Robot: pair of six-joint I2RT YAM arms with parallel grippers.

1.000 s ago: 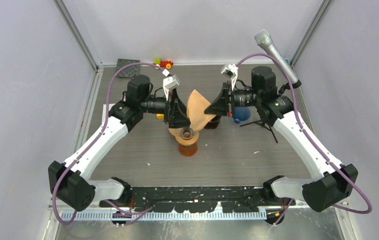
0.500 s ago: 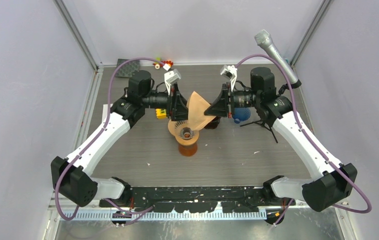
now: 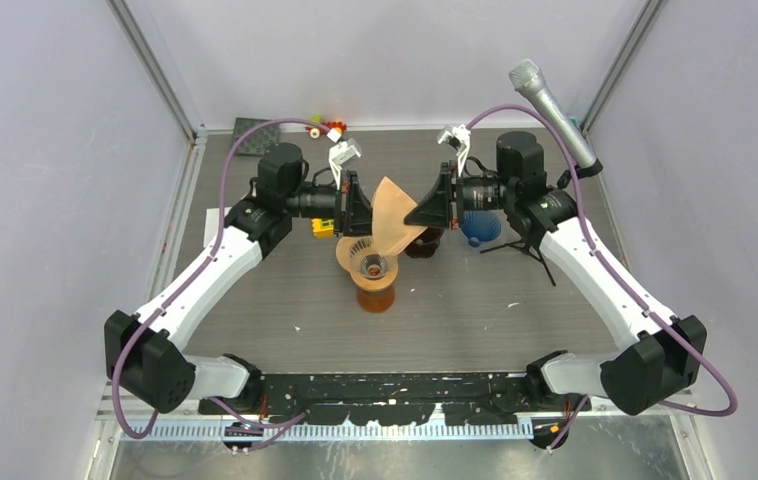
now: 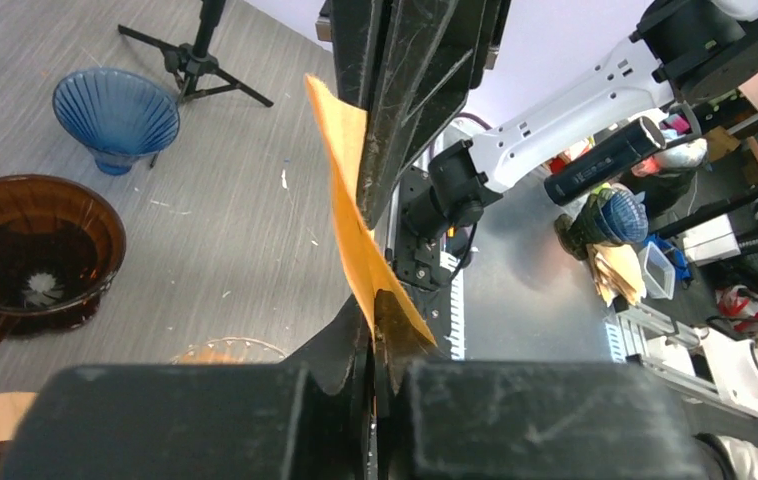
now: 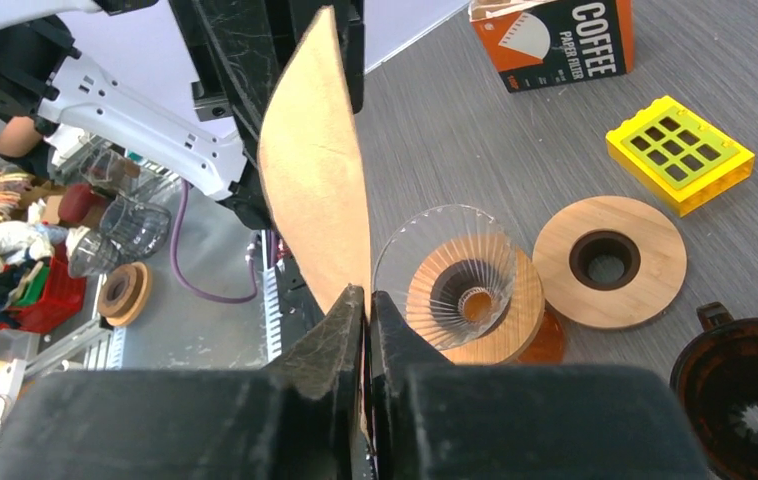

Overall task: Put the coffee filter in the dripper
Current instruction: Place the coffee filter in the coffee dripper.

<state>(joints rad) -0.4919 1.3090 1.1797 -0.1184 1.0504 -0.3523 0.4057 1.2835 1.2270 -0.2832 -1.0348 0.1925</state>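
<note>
Top external: thin tan coffee filter (image 3: 393, 205) clamped by left pincer (image 3: 373, 211) and right pincer (image 3: 412, 214).

Grey wood-grain table (image 3: 475, 305) (pale lilac walls (image 3: 45, 150))

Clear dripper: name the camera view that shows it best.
Right wrist: the clear dripper is large and unblocked, with its ribs and bottom hole visible. Top external shows it small, just below the coffee filter. Left wrist catches only a sliver of its rim near the bottom edge.
</note>
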